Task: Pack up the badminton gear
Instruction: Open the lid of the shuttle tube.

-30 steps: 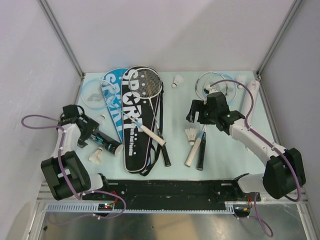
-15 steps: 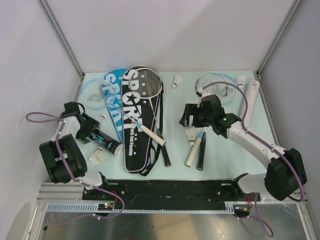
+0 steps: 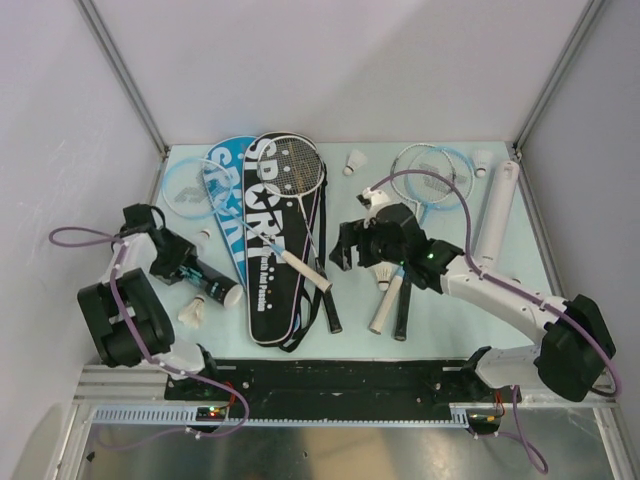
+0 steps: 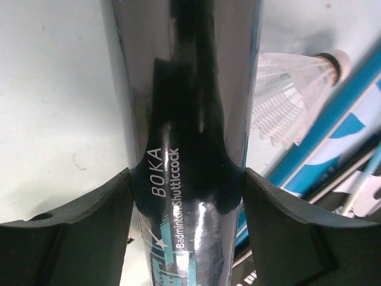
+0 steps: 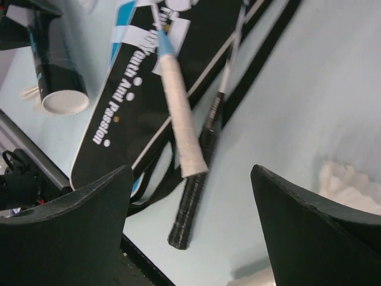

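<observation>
Between the pads of the left claw (image 4: 187,179) sits the black tube (image 4: 190,71), clamped on both sides.

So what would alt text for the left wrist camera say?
A glossy black tube printed "BOKA Badminton Shuttlecock" lies between the left tool's two dark fingers. A white shuttlecock lies to its right.
</observation>
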`<act>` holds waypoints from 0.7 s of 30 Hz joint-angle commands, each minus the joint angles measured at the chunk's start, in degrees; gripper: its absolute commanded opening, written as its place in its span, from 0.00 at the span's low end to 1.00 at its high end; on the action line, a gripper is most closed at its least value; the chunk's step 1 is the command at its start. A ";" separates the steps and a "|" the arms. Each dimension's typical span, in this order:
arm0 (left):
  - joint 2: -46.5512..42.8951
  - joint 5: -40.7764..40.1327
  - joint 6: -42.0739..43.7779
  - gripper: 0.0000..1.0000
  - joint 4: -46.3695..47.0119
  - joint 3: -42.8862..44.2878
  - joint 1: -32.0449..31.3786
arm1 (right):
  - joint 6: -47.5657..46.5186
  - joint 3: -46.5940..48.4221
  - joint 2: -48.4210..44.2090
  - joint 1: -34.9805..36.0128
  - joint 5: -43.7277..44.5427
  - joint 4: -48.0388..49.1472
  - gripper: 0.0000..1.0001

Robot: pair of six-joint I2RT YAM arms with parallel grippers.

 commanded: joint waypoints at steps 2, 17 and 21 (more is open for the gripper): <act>-7.87 4.67 -1.43 0.56 0.67 0.67 1.23 | -4.86 -2.76 -1.07 5.23 2.12 17.17 0.85; -23.37 20.33 -9.77 0.53 0.74 -7.10 1.86 | -9.37 -6.47 18.02 19.59 8.79 59.13 0.68; -27.30 22.31 -12.80 0.54 0.80 -9.09 1.97 | -10.37 -5.34 23.01 21.92 9.14 65.48 0.64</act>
